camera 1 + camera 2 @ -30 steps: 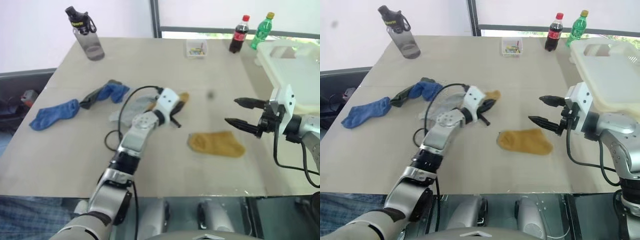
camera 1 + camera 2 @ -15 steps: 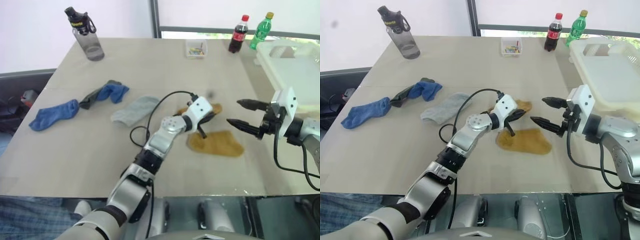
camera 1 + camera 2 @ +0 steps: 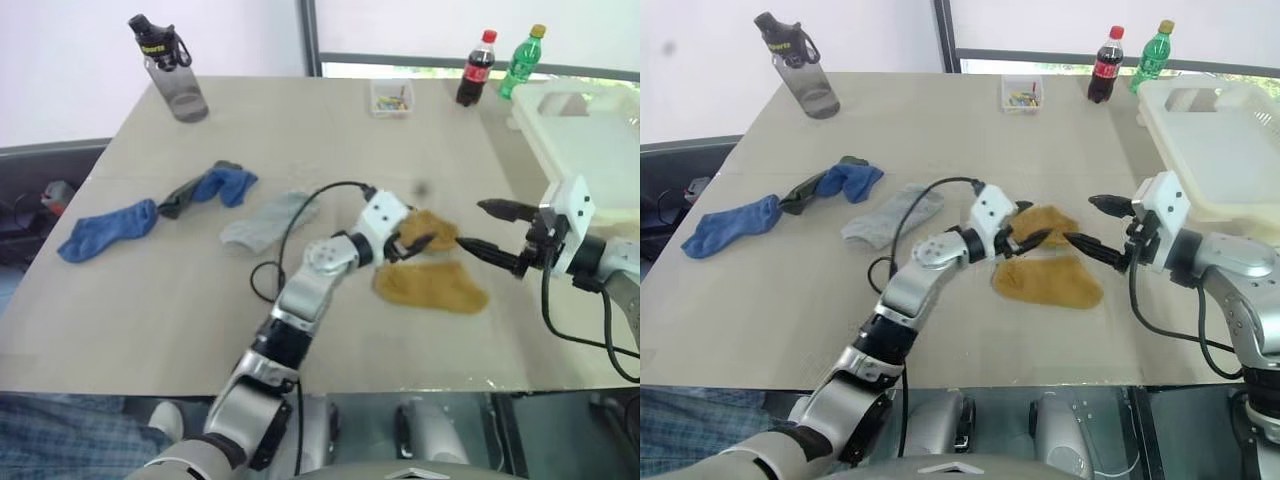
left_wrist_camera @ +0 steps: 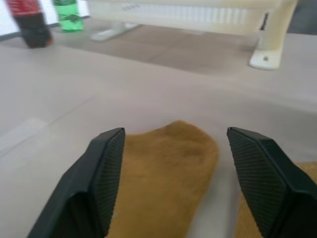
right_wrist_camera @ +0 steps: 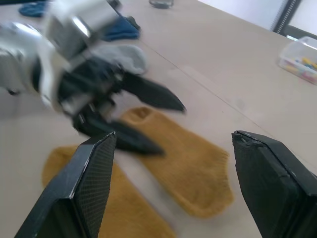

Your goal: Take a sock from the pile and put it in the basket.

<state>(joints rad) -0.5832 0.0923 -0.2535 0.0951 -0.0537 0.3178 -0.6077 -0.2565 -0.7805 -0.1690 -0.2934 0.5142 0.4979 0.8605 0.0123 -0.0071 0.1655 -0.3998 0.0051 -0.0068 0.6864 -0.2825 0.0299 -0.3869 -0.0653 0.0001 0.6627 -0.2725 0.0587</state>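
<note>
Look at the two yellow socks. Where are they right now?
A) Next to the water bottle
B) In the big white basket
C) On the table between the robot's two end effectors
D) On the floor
C: both mustard-yellow socks lie on the table, with the left end effector open at one side and the right end effector open at the other; the basket stands farther to the right.

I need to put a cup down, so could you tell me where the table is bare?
Bare: between the water bottle and clear box, and the near strip of table below the blue sock. Crowded: mid-table, where both grippers meet over the yellow socks.
</note>
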